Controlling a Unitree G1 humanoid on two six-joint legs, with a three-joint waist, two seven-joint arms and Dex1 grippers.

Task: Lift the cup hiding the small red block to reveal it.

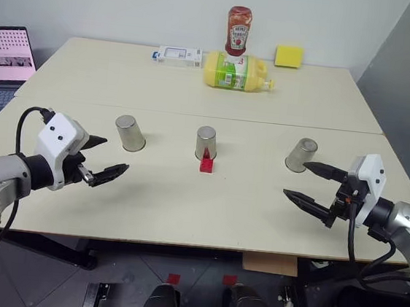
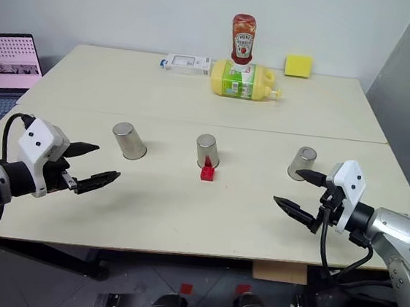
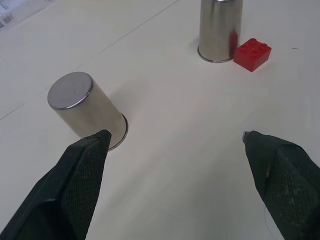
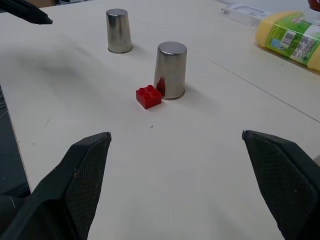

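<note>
The small red block [image 1: 207,165] lay studs-up, uncovered, on the desk [image 1: 184,210] just before the middle cup [image 1: 206,143], which stood upside down, upright. Left gripper [image 1: 106,159] and right gripper [image 1: 306,183] hovered released, empty.

**Cut off, covered, or unreadable**

The open laptop [image 1: 3,66] at the table's left runs off the picture's edge, its screen content too small to read. The white flat box [image 1: 178,55] carries print too small to make out. The yellow plastic bottle lying on its side [image 1: 237,72] covers the base of the upside-down red ketchup bottle [image 1: 238,29]. All three overturned silver metal cups [image 1: 129,132] hide their interiors.
</note>
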